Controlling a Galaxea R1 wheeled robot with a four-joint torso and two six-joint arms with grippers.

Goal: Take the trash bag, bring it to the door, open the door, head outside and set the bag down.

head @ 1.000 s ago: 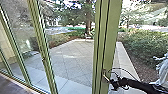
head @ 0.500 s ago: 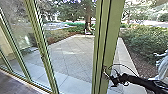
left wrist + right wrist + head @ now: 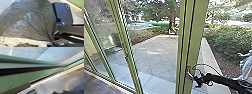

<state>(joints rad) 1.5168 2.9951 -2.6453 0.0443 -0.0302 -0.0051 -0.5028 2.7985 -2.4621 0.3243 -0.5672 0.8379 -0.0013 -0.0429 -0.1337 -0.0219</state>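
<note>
Door unmoved, trash bag shiny, creased

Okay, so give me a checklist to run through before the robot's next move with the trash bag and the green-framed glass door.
1. Shiny dark plastic trash bag gathered: ok, its folds draw together to one point.
2. Firm hold on the bag: cannot tell.
3. Black right gripper up at the small metal door handle: ok.
4. Secure grip on that handle: cannot tell.
5. Green-framed glass door open wide enough: cannot tell.
6. Grey paved patio in sight beyond: ok.
</note>
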